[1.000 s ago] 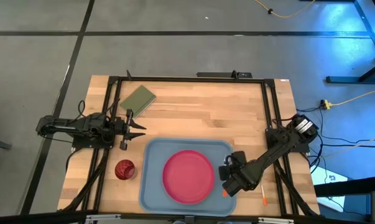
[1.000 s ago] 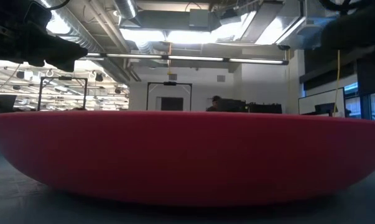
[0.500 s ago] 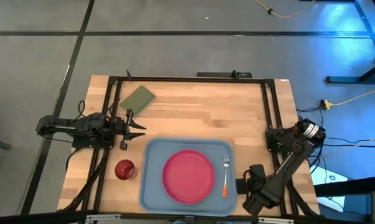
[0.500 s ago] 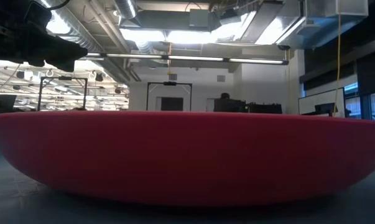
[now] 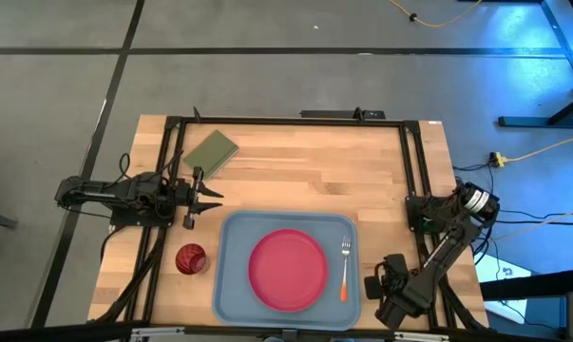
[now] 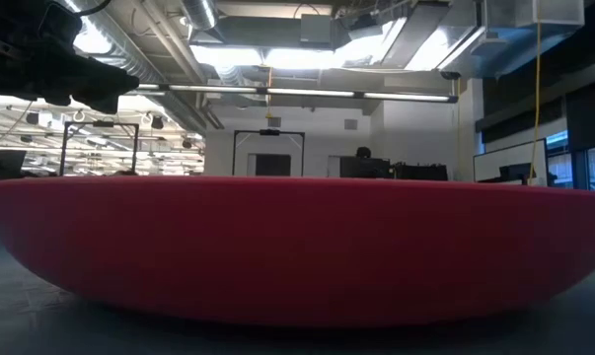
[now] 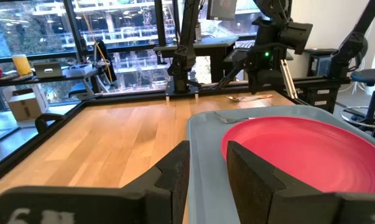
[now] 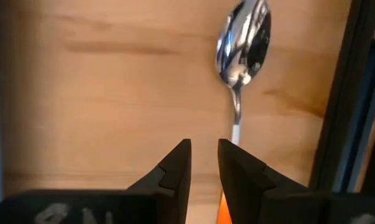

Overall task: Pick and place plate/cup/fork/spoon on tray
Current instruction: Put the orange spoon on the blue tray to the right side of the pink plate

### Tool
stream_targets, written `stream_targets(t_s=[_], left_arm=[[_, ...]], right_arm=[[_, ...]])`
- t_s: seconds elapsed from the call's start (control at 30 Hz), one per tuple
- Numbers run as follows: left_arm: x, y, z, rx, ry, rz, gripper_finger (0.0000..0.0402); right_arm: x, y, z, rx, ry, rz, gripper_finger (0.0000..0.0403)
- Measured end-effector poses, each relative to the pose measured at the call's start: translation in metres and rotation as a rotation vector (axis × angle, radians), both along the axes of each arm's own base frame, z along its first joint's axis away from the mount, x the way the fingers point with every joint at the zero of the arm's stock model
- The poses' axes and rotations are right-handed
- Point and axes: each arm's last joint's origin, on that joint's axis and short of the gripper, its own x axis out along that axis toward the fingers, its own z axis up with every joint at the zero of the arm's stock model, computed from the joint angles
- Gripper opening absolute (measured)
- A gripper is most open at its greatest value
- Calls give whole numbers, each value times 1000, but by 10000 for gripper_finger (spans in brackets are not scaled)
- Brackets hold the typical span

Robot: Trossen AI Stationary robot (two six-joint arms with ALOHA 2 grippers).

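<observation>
The pink-red plate (image 5: 287, 269) lies in the middle of the light blue tray (image 5: 231, 285). The fork (image 5: 344, 269) lies on the tray's floor right of the plate, tines toward the far edge. The dark red cup (image 5: 190, 258) stands on the table left of the tray. The spoon (image 8: 243, 43) lies flat on the wood right of the tray; in the high view my right arm covers it. My right gripper (image 8: 204, 155) hovers open above the spoon's handle, touching nothing. My left gripper (image 5: 210, 197) is open and empty, above the table beyond the cup.
An olive green pad (image 5: 211, 151) lies at the far left of the table. A black frame rail (image 8: 355, 93) runs close beside the spoon on the table's right side. Bare wood lies beyond the tray. The plate (image 6: 297, 247) fills the low view.
My right gripper has gone from above the tray's right part toward the table's right and near edges, to above the spoon. The fork, which it covered a second ago, now lies in plain view on the tray beside the plate.
</observation>
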Motion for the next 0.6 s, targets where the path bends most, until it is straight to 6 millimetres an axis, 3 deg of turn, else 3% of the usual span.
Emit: stream_targets(t_s=[0.6], left_arm=[[0, 0, 0, 0, 0, 0, 100]], right_arm=[[-12, -9, -24, 13, 62, -2, 85]])
